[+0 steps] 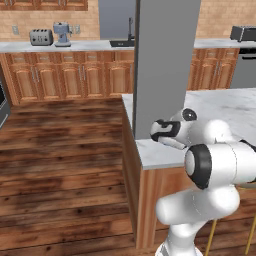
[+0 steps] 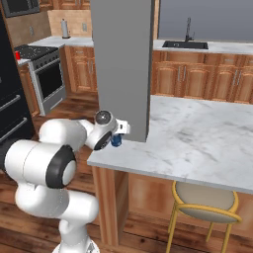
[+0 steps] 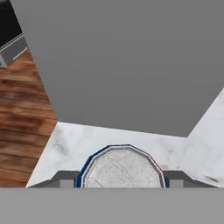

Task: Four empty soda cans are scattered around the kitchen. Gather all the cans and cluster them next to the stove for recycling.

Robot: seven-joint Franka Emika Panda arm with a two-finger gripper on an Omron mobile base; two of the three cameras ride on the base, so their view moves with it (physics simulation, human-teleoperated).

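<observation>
At the island counter's (image 2: 197,133) corner beside the grey pillar (image 2: 123,64), your gripper (image 3: 121,178) is clamped on a blue soda can (image 2: 116,141), with the stove (image 2: 37,53) well apart and one red can (image 2: 18,56) already there.

The blue soda can (image 3: 122,168) has a dull silver metal top. The island counter (image 2: 197,136) is smooth white marble on a wood base (image 1: 150,200). The floor (image 1: 60,165) is dark, slightly glossy wood planks.
</observation>
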